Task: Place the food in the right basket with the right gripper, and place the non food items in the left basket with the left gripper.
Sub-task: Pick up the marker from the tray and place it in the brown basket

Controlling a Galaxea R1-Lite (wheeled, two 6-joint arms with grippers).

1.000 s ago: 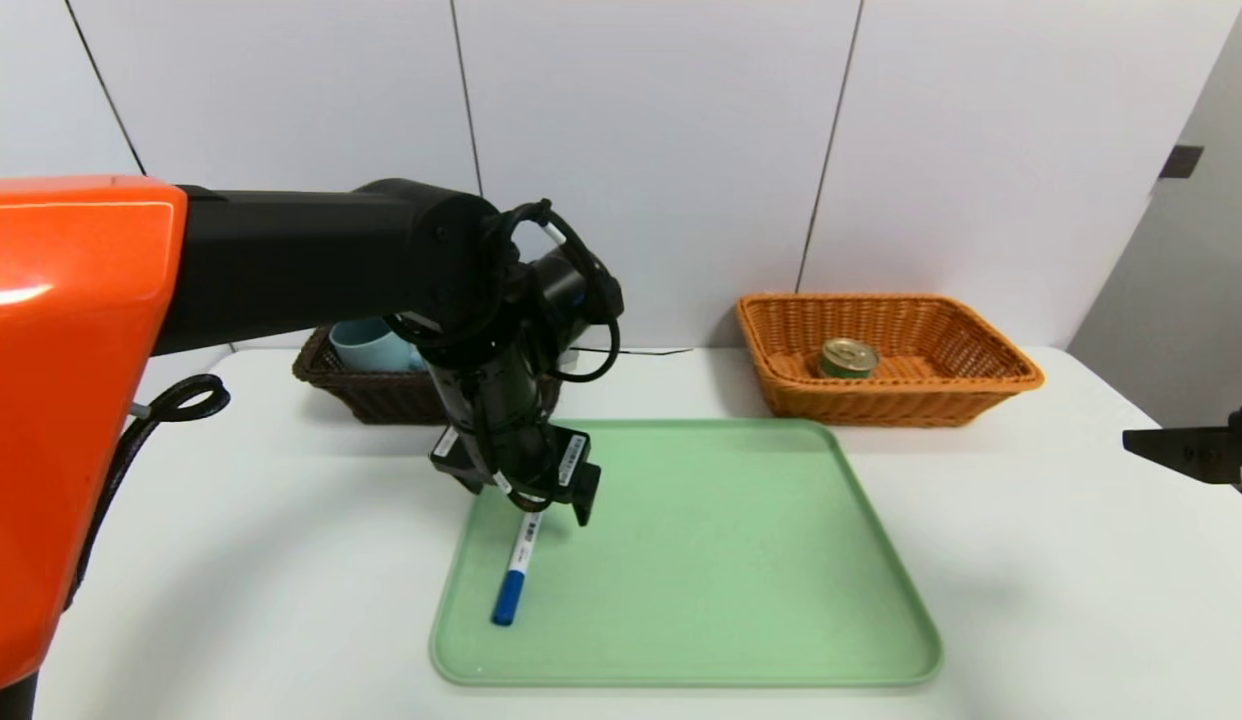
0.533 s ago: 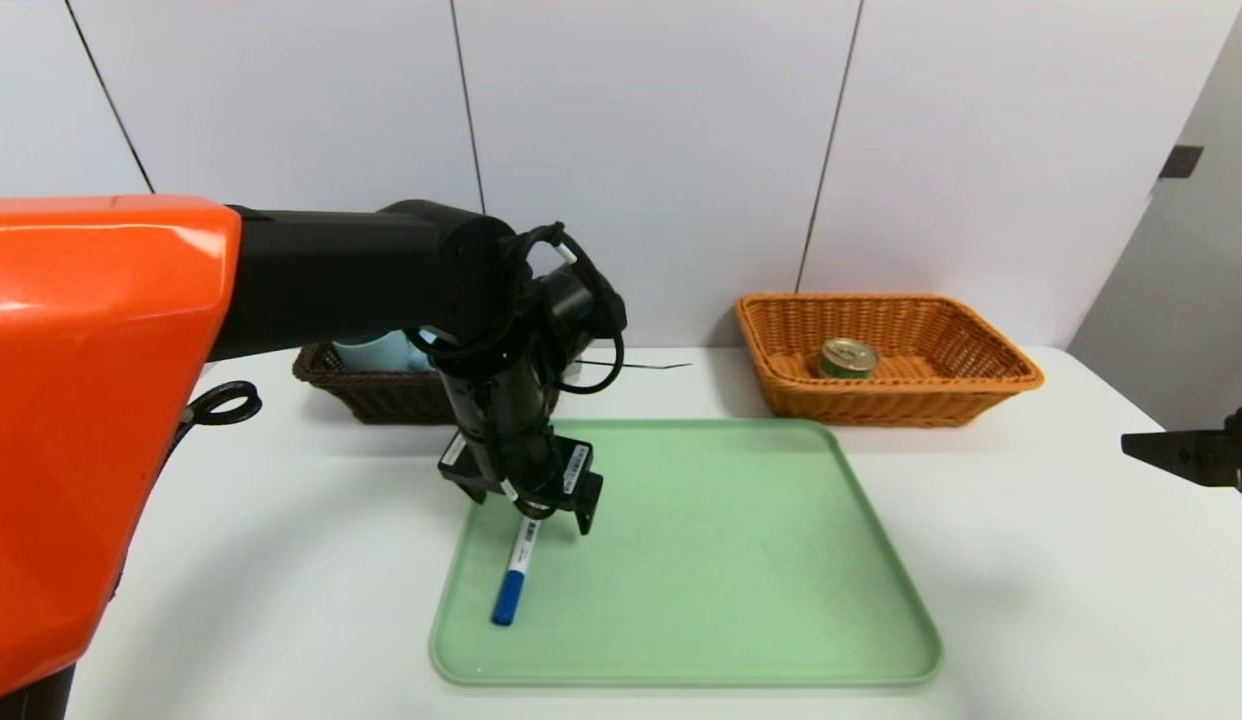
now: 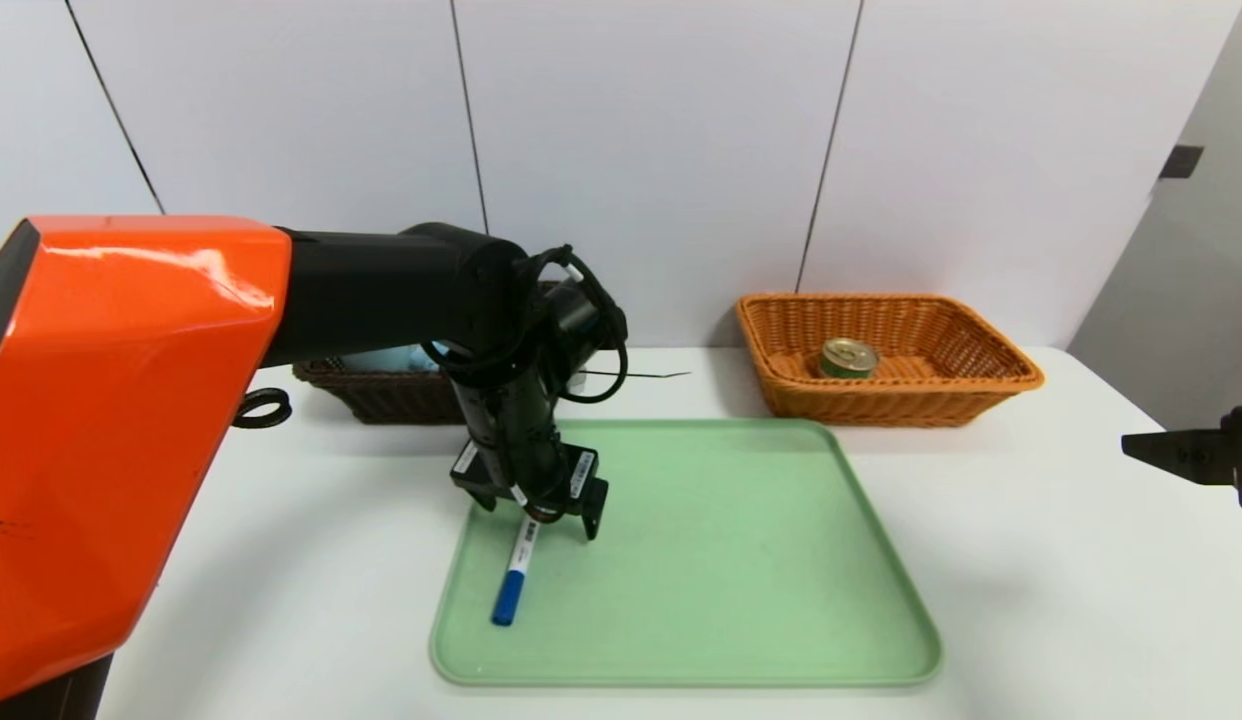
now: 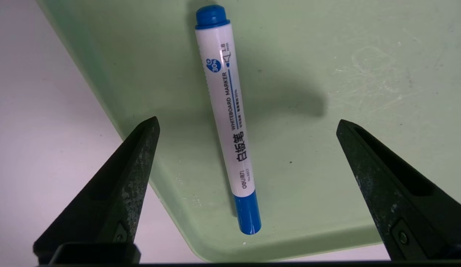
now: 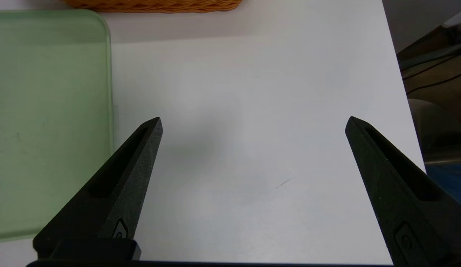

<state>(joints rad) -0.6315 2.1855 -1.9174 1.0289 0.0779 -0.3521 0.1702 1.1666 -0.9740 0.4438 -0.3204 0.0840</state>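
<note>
A white marker pen with a blue cap [image 3: 512, 572] [image 4: 229, 122] lies on the green tray [image 3: 741, 560] near its left edge. My left gripper [image 3: 541, 520] [image 4: 247, 124] hangs open just above the pen's far end, one finger on each side of it, not touching. The tin can [image 3: 847, 358] stands in the orange-tan right basket [image 3: 981, 385]. The dark brown left basket [image 3: 376, 395] sits behind my left arm, with a bit of the grey-blue cup [image 3: 381, 358] showing in it. My right gripper [image 3: 1181, 455] [image 5: 252, 122] is parked open over bare table at the far right.
A white table [image 3: 1031, 560] carries everything and ends close to my right gripper, where its edge [image 5: 405, 92] drops off. A thin black cable [image 3: 641, 375] lies at the back between the baskets. A white wall stands behind.
My left arm has come down and a little to the right, bringing its open gripper lower over the pen. The pen and my right gripper have not moved.
</note>
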